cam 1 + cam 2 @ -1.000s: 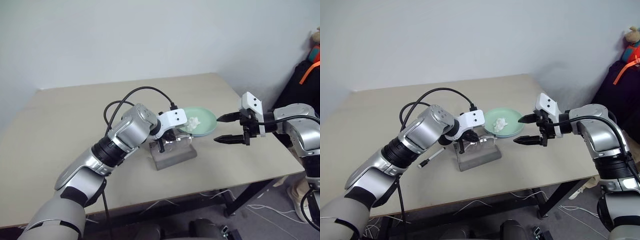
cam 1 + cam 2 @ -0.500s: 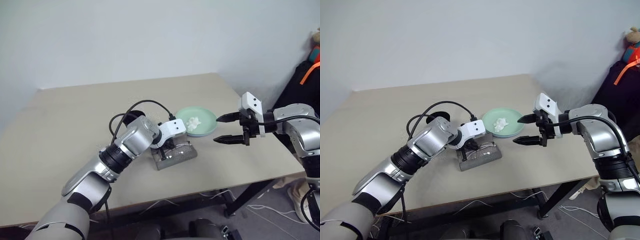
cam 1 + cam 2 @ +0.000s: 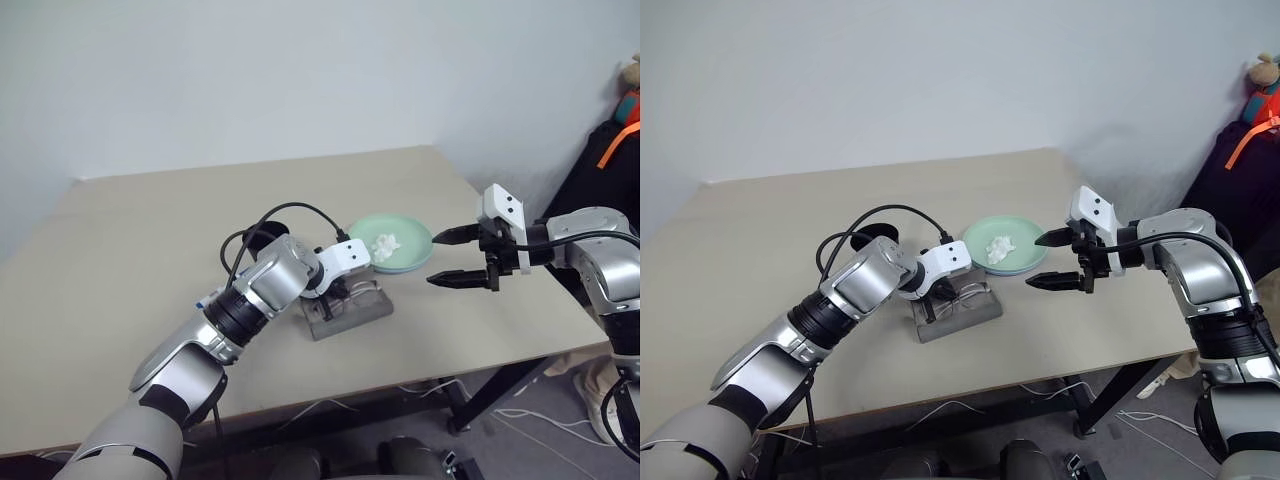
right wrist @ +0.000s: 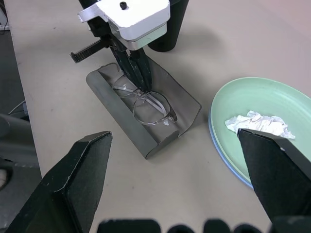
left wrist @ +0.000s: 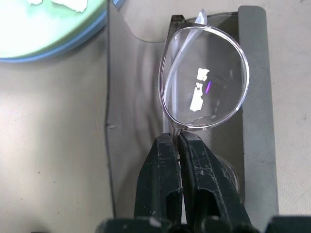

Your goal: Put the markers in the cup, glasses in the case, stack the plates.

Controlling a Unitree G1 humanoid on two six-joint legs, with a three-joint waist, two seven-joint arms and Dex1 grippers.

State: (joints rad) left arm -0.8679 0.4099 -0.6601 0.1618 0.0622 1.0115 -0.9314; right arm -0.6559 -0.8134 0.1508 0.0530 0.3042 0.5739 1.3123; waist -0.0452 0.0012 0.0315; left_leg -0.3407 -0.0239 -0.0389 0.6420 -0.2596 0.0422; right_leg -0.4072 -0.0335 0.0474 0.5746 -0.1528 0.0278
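Left hand (image 5: 179, 145) of mine is clamped tight on the bridge of the glasses (image 5: 206, 85), fingers pressed together, and it has them down inside the open grey case (image 4: 146, 114) near the middle of the table (image 3: 140, 230). I read the frame as lying in the tray of the case, with one lens showing whole in my left wrist view; whether the frame rests fully on the lining I cannot tell. Just behind my left arm, on the far side of the case, I see the black cup (image 4: 167, 29) standing upright. Just right of the case and a little farther away sit the plates (image 3: 1010, 245), the mint green one on top of the light blue one, whose rim peeks out at the near edge. A crumpled white tissue (image 4: 257, 124) lies in the green plate. Farther right, my right hand (image 3: 455, 257) hangs above the table by the plates, fingers spread wide with nothing between them, pointing toward the case.
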